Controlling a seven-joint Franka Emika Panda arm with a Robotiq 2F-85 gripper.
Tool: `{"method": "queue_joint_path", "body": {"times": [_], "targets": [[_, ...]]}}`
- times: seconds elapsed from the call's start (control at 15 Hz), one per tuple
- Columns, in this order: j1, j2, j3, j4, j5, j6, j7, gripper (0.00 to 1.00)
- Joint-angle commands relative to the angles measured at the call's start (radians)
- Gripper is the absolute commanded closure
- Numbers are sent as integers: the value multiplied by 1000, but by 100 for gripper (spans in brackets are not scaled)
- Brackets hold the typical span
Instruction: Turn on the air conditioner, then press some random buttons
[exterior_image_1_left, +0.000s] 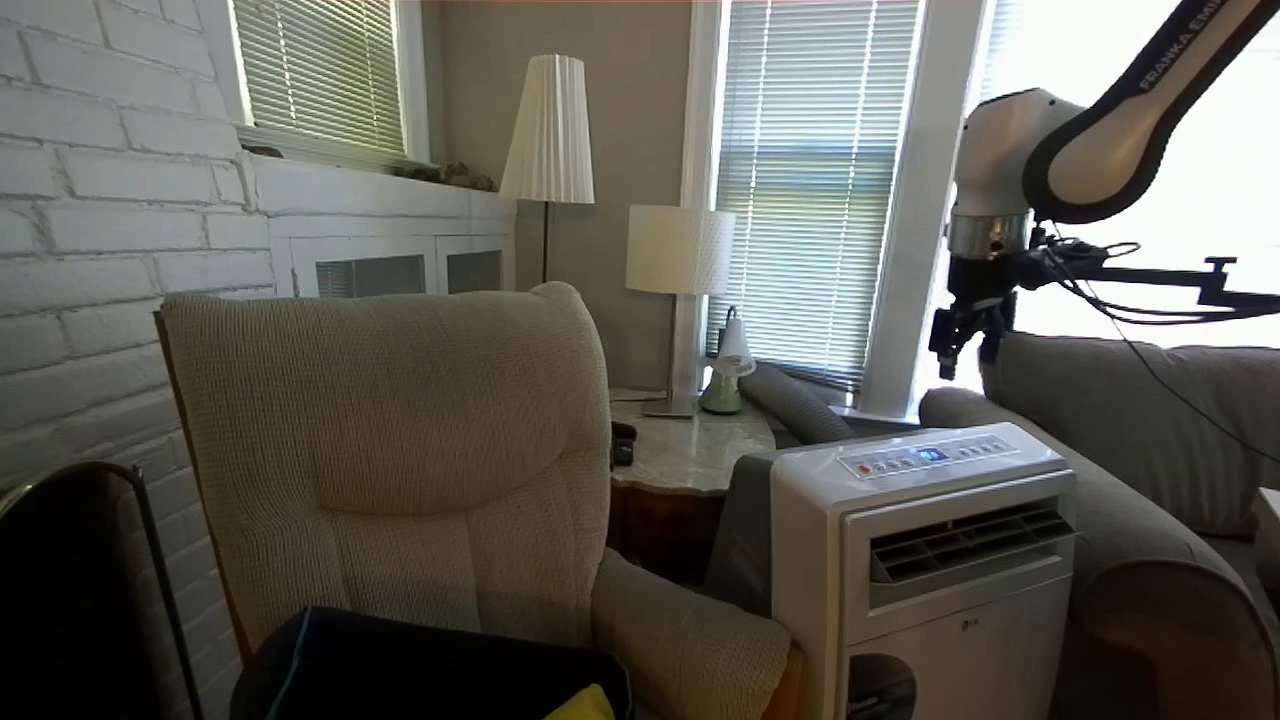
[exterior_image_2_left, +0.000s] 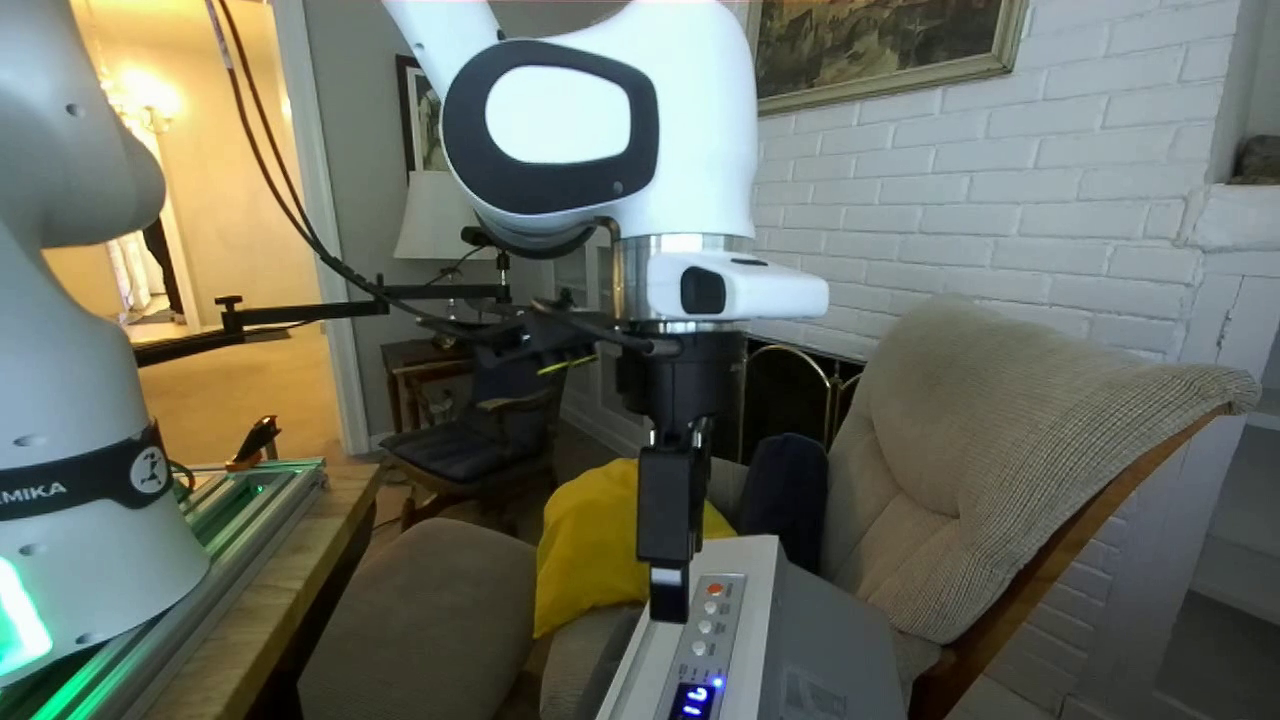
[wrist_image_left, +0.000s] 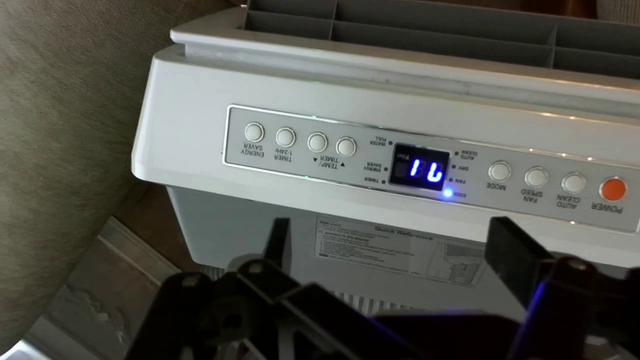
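Your end effector (wrist_image_left: 390, 234) hangs above the air conditioner (exterior_image_1_left: 920, 600), its fingers (wrist_image_left: 512, 257) spread wide and apart from the buttons (wrist_image_left: 346, 147). In an exterior view, you have the unit between the beige armchair (exterior_image_1_left: 440, 450) and the grey couch (exterior_image_1_left: 1130, 520); on its top panel (wrist_image_left: 478, 175) the display (wrist_image_left: 419, 166) glows blue between two groups of buttons, the orange power button (wrist_image_left: 613, 190) at one end.

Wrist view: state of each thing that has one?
Gripper: open, holding nothing
Portable air conditioner: on
Digital display: lit blue
COOL indicator: lit blue
FAN indicator: unlit
DRY indicator: unlit
AUTO CLEAN indicator: unlit
WATER FULL indicator: unlit
ENERGY SAVER indicator: unlit
TIMER indicator: unlit
Panel buttons: none touched
Front vent: open
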Motion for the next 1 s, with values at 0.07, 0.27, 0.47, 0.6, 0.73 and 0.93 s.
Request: {"method": "queue_joint_path", "body": {"times": [0.07,0.27,0.47,0.6,0.73,0.93], "targets": [[-27,-20,9,-48,2,29,11,25],[-39,-5,8,-57,14,63,-2,41],[-47,16,2,-71,3,131,0,62],[-49,41,-6,-75,-4,186,4,77],[-40,72,-26,-73,-17,220,24,91],[-31,115,-46,-72,10,252,4,100]]}}
